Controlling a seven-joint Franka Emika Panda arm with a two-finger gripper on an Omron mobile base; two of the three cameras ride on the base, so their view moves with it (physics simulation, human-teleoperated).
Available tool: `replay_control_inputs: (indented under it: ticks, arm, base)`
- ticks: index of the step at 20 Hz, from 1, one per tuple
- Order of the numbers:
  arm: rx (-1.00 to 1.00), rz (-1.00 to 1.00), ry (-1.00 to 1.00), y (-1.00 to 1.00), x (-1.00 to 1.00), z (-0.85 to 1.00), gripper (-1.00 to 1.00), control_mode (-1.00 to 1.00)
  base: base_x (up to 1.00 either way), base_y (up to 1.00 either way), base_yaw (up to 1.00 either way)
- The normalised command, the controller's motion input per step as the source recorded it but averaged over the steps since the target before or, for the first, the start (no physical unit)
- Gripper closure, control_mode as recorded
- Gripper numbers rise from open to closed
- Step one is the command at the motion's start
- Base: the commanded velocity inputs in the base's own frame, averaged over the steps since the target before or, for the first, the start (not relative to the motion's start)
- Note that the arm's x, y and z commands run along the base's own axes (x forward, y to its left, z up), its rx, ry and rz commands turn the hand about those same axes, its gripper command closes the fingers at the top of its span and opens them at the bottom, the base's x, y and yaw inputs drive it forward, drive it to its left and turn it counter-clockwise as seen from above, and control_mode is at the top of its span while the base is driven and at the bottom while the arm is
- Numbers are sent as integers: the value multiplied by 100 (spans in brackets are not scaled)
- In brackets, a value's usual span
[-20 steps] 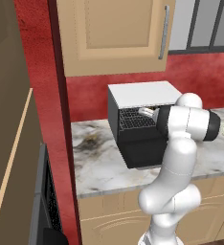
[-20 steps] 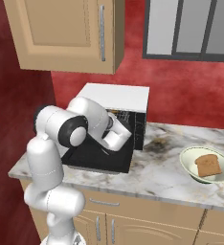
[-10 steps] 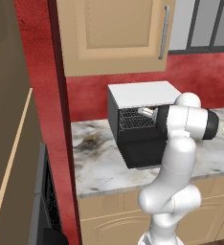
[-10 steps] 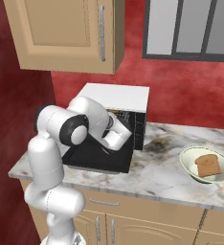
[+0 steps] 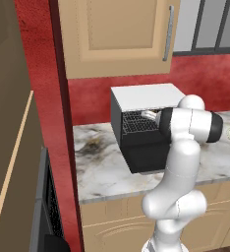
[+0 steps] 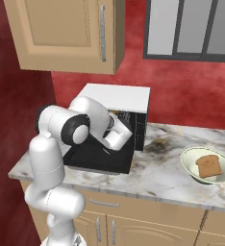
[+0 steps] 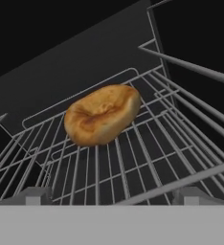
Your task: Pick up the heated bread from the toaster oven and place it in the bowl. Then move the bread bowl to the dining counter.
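Your gripper (image 7: 109,197) is inside the toaster oven (image 5: 141,133), jaws spread wide, empty; golden bread roll (image 7: 102,115) lies on the wire rack (image 7: 147,158) ahead.

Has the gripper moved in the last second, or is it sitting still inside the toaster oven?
No. The gripper sits at the same spot against the toaster oven, its jaws open before the bread.

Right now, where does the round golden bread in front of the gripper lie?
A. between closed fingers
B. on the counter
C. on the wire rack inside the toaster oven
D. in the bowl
C: the bread rests on the wire rack, ahead of the open gripper.
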Motion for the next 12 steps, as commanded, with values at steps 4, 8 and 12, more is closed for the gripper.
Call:
replay_control_inputs:
  ticks: [4,8,12]
  arm:
    - [1,0,-2,0,14,0,100,-100]
    - [0,0,-1,0,12,0,100,-100]
    - [0,0,0,0,0,0,100,-100]
  base:
    - [0,0,0]
    - [0,0,0]
    - [0,0,0]
